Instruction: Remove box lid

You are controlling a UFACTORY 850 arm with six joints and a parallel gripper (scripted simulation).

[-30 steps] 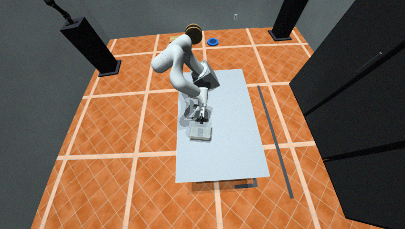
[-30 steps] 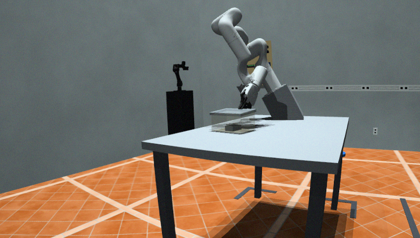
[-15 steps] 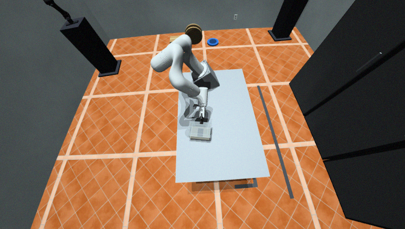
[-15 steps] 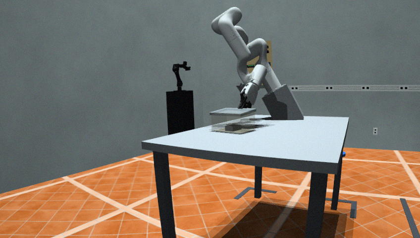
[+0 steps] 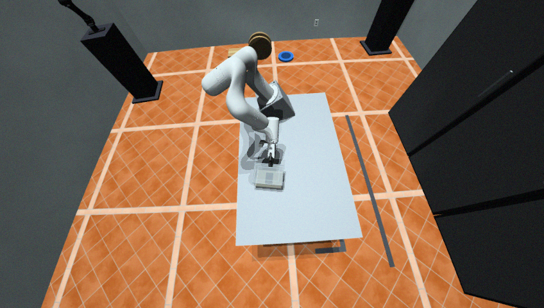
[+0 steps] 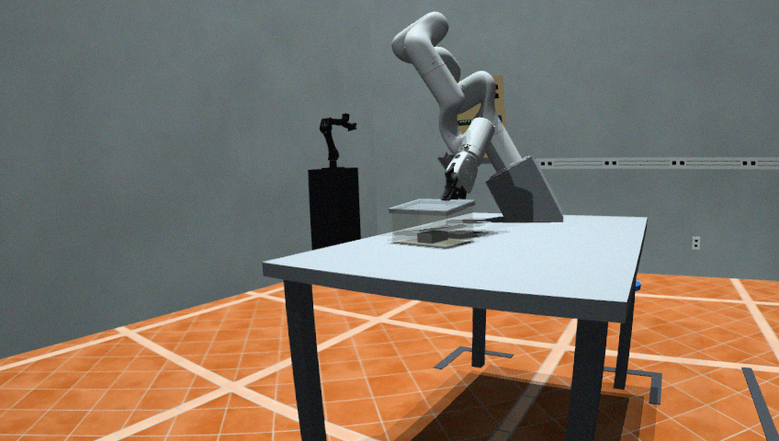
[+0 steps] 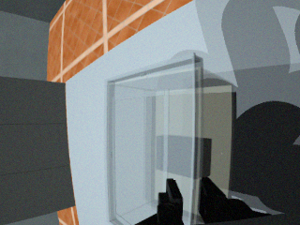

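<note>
1. black pedestal (image 6: 333, 205): stands on the floor at the far left, behind the table, with a small dark arm (image 6: 332, 136) on top; well apart from the work area.
2. table (image 6: 547, 267): pale blue top on dark legs, over an orange tiled floor (image 6: 163, 371).
3. box (image 6: 429, 235): transparent walls, resting on the table near its left edge in the exterior view; a flat tan base and a dark block (image 6: 432, 235) show inside it.
4. lid (image 6: 432, 206): grey, shallow tray shape, held tilted on the box and clear of the table top. in the top view the lid (image 5: 270, 178) overlaps the box outline.
5. gripper (image 6: 453, 191): dark fingers closed on the far edge of the lid, pointing down from the white arm (image 6: 437, 71). wrist view shows two fingertips pinching the near rim of the lid (image 7: 157, 144).
6. arm base (image 6: 538, 208): grey slanted block on the table just right of the box, apart from it.
7. dark cabinets (image 5: 476, 133): tall, far right in the top view, well apart from the table.
</note>
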